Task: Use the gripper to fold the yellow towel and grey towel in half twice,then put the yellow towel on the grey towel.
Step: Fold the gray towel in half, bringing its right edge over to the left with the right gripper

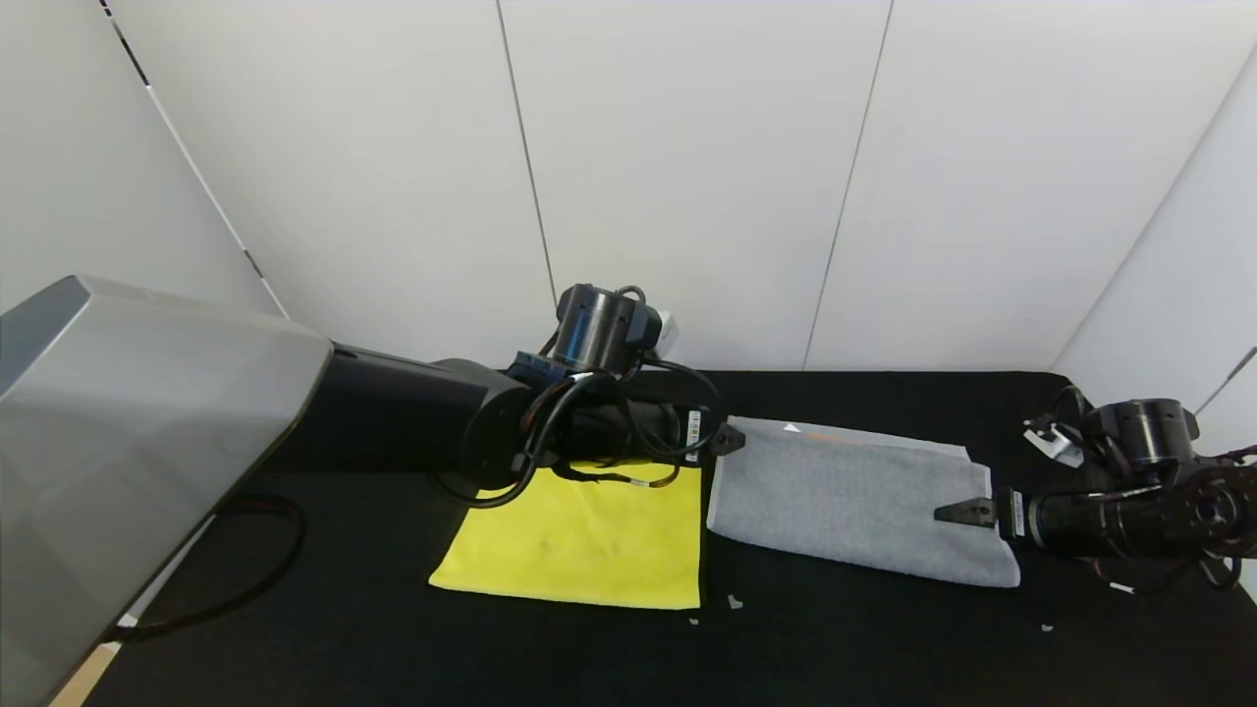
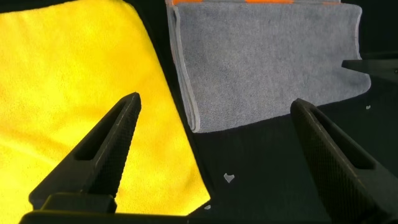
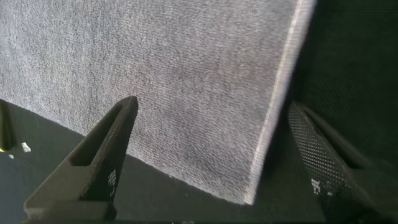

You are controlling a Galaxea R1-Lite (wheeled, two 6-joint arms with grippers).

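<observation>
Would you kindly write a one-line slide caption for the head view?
Two open grippers, left and right, flank a folded grey terry towel beside a flat bright yellow microfibre towel.

The light is even and bright on the white walls, while the black bench stays very dark. Shadows are soft. Wall lines bend near the edges. Both wrist views look slightly soft.

Yellow towel flat on table, left of grey towel, narrow gap between. Left claw over gap at far corners. Right claw above grey towel's right edge.
</observation>
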